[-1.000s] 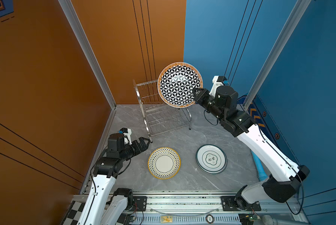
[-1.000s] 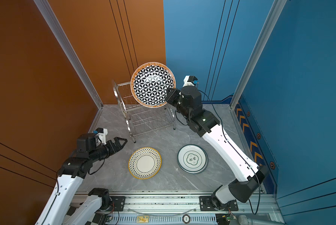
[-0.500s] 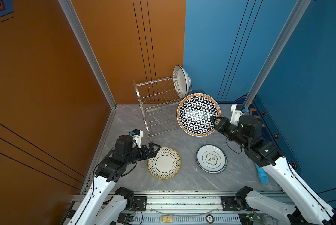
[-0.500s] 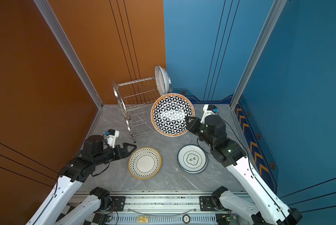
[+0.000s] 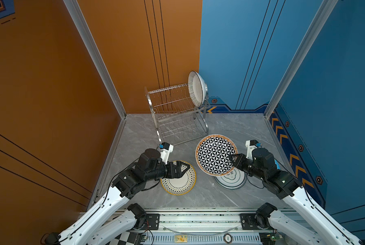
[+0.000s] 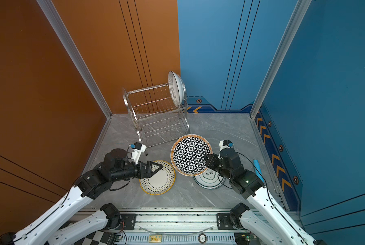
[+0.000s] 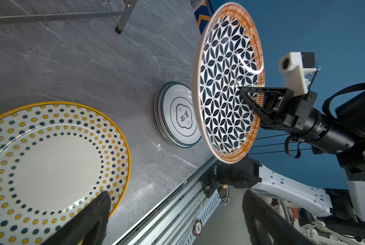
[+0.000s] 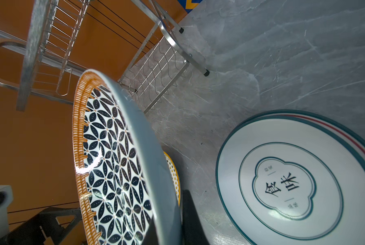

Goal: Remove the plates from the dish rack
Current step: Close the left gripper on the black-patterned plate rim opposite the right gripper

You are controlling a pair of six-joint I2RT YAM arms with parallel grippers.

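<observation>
Plates with teal rims [image 5: 230,182] lie half hidden by the patterned plate [image 5: 215,155].

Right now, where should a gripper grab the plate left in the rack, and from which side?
I'd take the striped-rim plate by its top rim, coming down from above, one jaw on each face. It stands on edge on the dish rack, upper tier, right end, top edge clear above the wires, bottom seated among them.
</observation>
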